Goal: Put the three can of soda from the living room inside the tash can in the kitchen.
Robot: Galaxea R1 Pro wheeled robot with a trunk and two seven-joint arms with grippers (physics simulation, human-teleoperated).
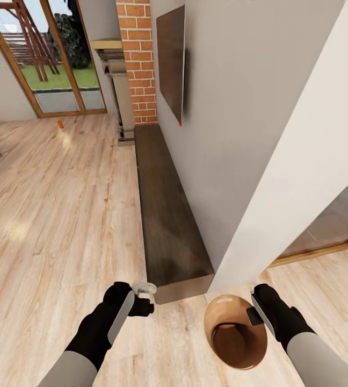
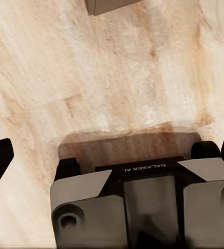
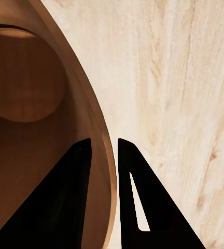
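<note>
Head view over a pale wood floor (image 1: 50,215). The tash can (image 1: 237,332), tan inside, sat at approx 5 o'clock, w/ the right pincer (image 1: 255,310) clenched on its rim: in the right wrist view one finger (image 3: 65,197) was inside the wall, the other outside. One can of soda (image 1: 60,124), tiny and orange-red, lay on the floor far off at 11 o'clock, nr glass doors (image 1: 50,59). The left pincer (image 1: 146,301) hung at 7 o'clock over bare floor; it was released. A long dark low bench (image 1: 166,215) ran along a grey wall (image 1: 238,107) below a dark wall panel (image 1: 171,59), beside a brick column (image 1: 139,59).
</note>
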